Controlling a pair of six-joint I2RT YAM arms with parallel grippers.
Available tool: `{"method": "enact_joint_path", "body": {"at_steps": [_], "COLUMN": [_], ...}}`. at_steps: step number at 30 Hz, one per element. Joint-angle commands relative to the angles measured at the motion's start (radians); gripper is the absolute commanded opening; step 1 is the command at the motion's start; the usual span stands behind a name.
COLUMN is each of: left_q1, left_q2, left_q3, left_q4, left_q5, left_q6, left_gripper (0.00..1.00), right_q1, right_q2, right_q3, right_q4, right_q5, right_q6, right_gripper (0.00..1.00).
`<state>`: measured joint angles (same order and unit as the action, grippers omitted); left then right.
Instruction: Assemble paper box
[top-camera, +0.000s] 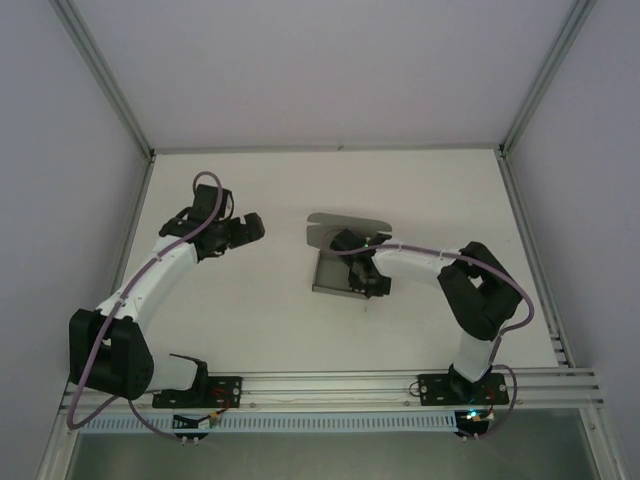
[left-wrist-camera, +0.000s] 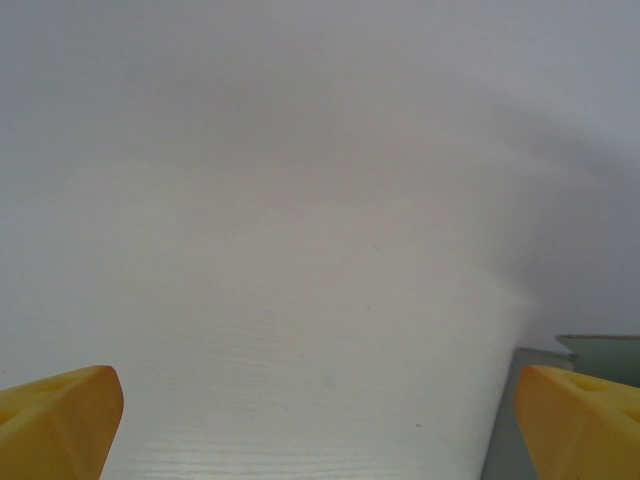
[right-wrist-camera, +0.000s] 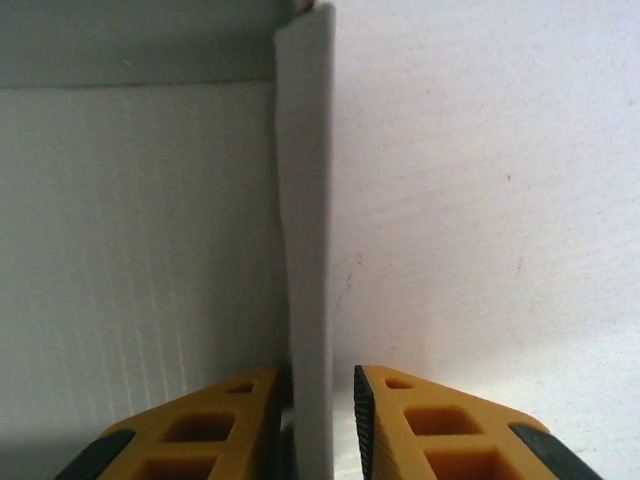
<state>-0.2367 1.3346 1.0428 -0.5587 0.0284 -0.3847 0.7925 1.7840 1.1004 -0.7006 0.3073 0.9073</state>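
Yellow fingers (right-wrist-camera: 430, 425) of my right gripper (right-wrist-camera: 318, 395), bottom centre, nearly meet around the flimsy upright wall (right-wrist-camera: 305, 200) of the paper box (right-wrist-camera: 140, 250), can't tell if it's pinched, I'd grip low and gently.

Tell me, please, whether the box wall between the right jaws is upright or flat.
Upright: the paper box's wall stands on edge between the right jaws, its floor beside it.

Soft even light, left wrist view hazy, fingertips (left-wrist-camera: 60, 425) blurred at 7 and 5 o'clock, paper box (right-wrist-camera: 150, 250) shaded at 4 o'clock.
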Motion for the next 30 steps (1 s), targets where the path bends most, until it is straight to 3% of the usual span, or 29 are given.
{"method": "enact_joint_path", "body": {"at_steps": [1,5,11,15,18,21,24,28,30], "left_q1": [0.006,0.005,-0.021,-0.066,-0.098,-0.129,-0.144,-0.169,-0.187], "left_q2": [-0.024,-0.012,0.107,0.246,0.347,0.417,0.487,0.596,0.619], "left_q3": [0.004,0.031,0.157,0.309,0.460,0.550,0.624,0.756,0.769], "left_q4": [0.070,0.089,0.045,-0.088,-0.239,-0.347,-0.407,-0.538,-0.577], "left_q5": [0.130,0.264,0.565,0.651,0.703,0.689,0.637,0.599,0.587], "left_q6": [0.069,0.165,0.386,0.603,0.745,0.882,0.934,0.991,1.036], "left_gripper": [1.00,1.00,1.00,1.00,1.00,1.00,0.98,0.93,0.91], "right_q1": [0.012,0.012,0.005,-0.066,-0.140,-0.223,-0.310,-0.380,-0.396], "right_q2": [0.019,-0.019,-0.100,-0.221,-0.328,-0.378,-0.364,-0.245,-0.177], "right_q3": [0.047,0.046,0.072,0.061,0.052,0.066,0.097,0.209,0.278], "right_q4": [0.001,0.047,0.011,0.073,0.134,0.160,0.159,0.078,0.028], "right_q5": [0.035,0.052,0.130,0.096,-0.063,-0.189,-0.318,-0.465,-0.485], "right_q6": [-0.026,-0.123,-0.281,-0.541,-0.819,-1.029,-1.195,-1.368,-1.403], "right_gripper": [0.30,0.37,0.66,0.87,1.00,1.00,1.00,0.99,0.93]}}
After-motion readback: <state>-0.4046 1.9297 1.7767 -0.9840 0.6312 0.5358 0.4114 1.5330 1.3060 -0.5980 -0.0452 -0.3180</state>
